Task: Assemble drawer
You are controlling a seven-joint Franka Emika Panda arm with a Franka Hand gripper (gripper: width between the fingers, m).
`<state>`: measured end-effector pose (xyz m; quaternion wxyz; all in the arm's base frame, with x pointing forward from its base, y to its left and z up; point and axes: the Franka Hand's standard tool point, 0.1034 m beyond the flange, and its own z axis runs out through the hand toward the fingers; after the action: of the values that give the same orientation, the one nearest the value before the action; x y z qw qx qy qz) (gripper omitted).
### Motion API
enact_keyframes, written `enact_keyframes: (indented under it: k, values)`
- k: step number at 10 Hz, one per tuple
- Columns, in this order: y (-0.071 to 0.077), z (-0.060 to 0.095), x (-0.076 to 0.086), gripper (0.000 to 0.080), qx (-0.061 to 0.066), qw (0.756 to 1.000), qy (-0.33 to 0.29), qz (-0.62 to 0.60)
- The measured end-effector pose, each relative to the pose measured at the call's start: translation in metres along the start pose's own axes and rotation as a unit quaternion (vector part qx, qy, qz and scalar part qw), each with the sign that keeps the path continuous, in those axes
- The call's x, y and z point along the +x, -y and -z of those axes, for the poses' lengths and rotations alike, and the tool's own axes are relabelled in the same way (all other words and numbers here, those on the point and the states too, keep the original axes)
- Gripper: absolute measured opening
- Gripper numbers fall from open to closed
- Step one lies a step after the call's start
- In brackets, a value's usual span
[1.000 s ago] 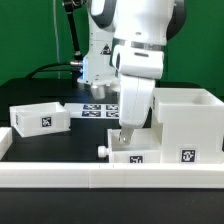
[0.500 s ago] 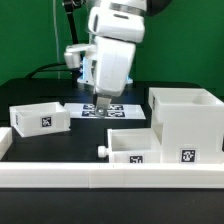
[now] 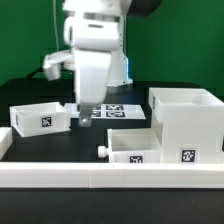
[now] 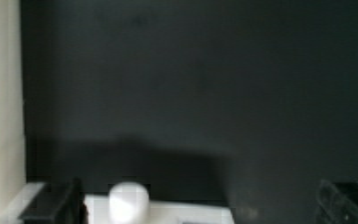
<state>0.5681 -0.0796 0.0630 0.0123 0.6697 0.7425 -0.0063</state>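
While the claw [image 3: 82, 118] hangs wide (holding nothing), one tray [image 3: 40, 117] sits just beside it.

The arm [image 3: 95, 50] hides part of the marker board [image 3: 118, 112] and is cut by the top edge. The rail [image 3: 110, 178] covers the foot of the near tray [image 3: 130, 146]. The wrist view is blurred; its edge cuts 2 fingers [image 4: 55, 200] and a white shape [image 4: 131, 203].

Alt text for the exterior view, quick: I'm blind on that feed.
The arm's open gripper hangs just above the black table, beside the small tray at the exterior view's left. The knobbed tray sits by the tall case at the right, behind the white rail.
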Motion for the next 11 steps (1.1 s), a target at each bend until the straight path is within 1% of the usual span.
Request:
enact_keyframes:
  k: [2,3,4,6,9,10,11]
  values:
    - [-0.003,-0.009,-0.007,0.0649,0.003,1.0,-0.03,-0.008]
    - [-0.003,-0.016,-0.007,0.0649,0.015,0.998,-0.054,-0.012]
    - [-0.004,-0.023,-0.006,0.0649,0.023,0.996,-0.08,-0.021]
    - [0.002,-0.039,-0.005,0.0649,0.044,0.99,-0.131,-0.034]
    - [0.004,-0.04,-0.007,0.0649,0.045,0.99,-0.13,-0.037]
    - [0.005,-0.045,-0.009,0.0649,0.05,0.989,-0.135,-0.04]
    - [-0.001,-0.047,-0.001,0.0649,0.05,0.988,-0.138,-0.046]
